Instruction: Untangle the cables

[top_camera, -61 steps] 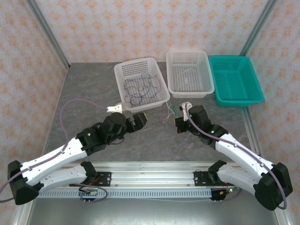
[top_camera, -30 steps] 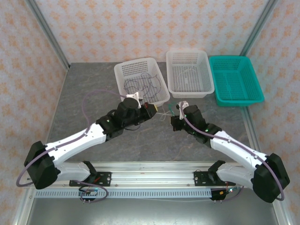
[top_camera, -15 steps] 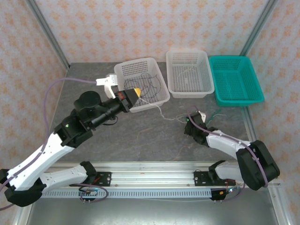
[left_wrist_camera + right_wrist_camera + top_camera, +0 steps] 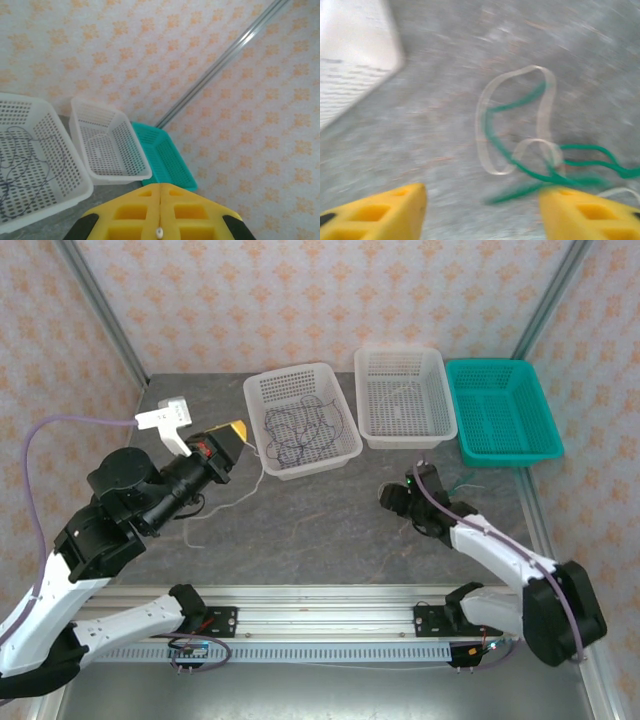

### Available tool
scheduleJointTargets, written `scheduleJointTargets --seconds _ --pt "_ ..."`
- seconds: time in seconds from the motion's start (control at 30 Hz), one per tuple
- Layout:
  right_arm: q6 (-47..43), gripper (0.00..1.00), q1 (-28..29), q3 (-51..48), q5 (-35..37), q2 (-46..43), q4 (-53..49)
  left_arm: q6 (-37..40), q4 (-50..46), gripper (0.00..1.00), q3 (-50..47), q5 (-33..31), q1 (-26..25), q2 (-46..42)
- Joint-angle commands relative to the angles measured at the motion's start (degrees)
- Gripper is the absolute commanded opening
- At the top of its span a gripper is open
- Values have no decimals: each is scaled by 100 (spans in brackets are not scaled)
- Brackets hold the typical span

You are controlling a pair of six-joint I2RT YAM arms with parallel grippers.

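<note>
My left gripper (image 4: 232, 432) is raised left of the baskets, and its yellow fingers (image 4: 135, 212) are shut on a thin white cable (image 4: 222, 504). The cable's end shows as a white dot (image 4: 159, 232) in the seam, and the rest trails down onto the table. My right gripper (image 4: 393, 497) is low over the table with its jaws open (image 4: 482, 200). A teal-green cable (image 4: 517, 104) and a pale translucent loop (image 4: 480, 127) lie loose on the table ahead of it. The teal-green cable (image 4: 462, 480) also lies right of that gripper. A dark purple-black cable (image 4: 300, 428) sits in the left white basket (image 4: 262, 390).
A middle white basket (image 4: 440, 425) holding a thin white wire and a teal basket (image 4: 548, 440) stand along the back right. Patterned walls and metal frame posts enclose the grey table (image 4: 320, 540). The arms' bases and a rail sit at the near edge.
My left arm has lifted and swung left, away from the right arm, drawing the white cable with it. My right gripper has opened and let go of the teal-green cable.
</note>
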Motion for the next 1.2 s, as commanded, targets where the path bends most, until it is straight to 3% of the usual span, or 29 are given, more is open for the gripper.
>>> scheduleJointTargets --seconds 0.0,0.1,0.2,0.3,0.4,0.67,0.87,0.93,0.97,1.03,1.17 --pt "-444 73 278 402 -948 -628 126 47 -360 0 -223 -350 15 -29" --pt "-633 85 632 573 -1367 -963 609 -52 -381 0 -473 -491 8 -126" --pt "-663 85 964 541 -2266 -1008 1724 -113 -402 0 -664 -606 11 -192" --pt "-975 86 1491 346 -2574 -998 2882 -134 -379 0 -750 -626 13 -163" --pt "-1586 87 1908 274 -2779 -936 3397 -144 -331 0 -763 -477 8 -59" --pt "-2262 88 2364 491 -2060 -214 3938 -240 55 0 -847 93 16 143" --pt "-2351 80 2700 1133 -2574 951 4342 -258 70 0 -820 141 10 149" --pt "-2372 70 2858 1260 -2568 1288 4538 -267 49 0 -838 98 8 116" --pt "-2327 51 2899 1305 -2493 1432 4628 -273 57 0 -860 82 13 91" --pt "-2239 1 2919 1382 -2174 1626 4646 -293 53 0 -900 32 8 40" --pt "-2094 0 2919 1414 -1075 1428 4277 -302 -92 0 -918 -172 12 -52"
